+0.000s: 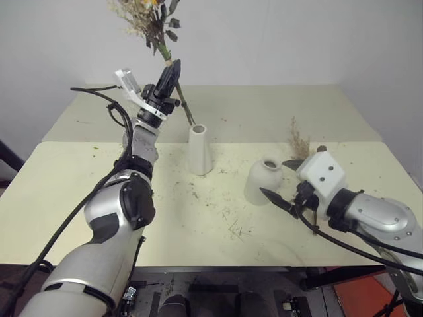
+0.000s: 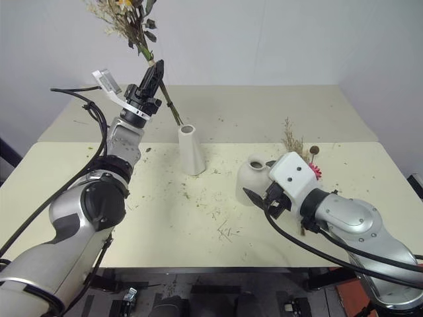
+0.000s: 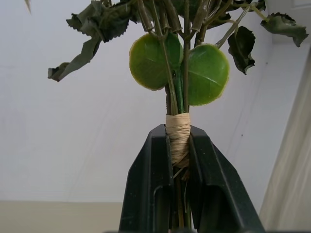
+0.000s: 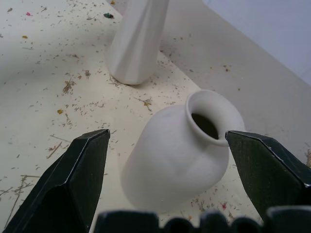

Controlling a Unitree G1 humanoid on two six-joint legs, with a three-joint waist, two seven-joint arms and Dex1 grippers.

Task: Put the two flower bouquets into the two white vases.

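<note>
The left gripper [image 1: 173, 68] is raised above the far side of the table [image 1: 79, 198], its two black fingers [image 3: 150, 184] pressed together on the tan-wrapped stems of the leafy bouquet [image 1: 149, 20]. This bouquet stands nearly upright with a slight lean: its long axis runs from the blooms at the top, down through the grip, to the stem ends, which slant toward the mouth of the tall vase [image 1: 199, 150] and sit just above it (whether they touch the rim I cannot tell). The tall vase stands upright near the middle of the table.

The right gripper [image 4: 167, 145] is low over the table, jaws spread wide on either side of the shorter rounded vase [image 4: 180, 155] without touching it. This vase stands upright, mouth upward. The sparse bouquet [image 2: 299, 148] with the pink daisy lies on the table just behind the right gripper, its grass tips pointing away from the robot.
</note>
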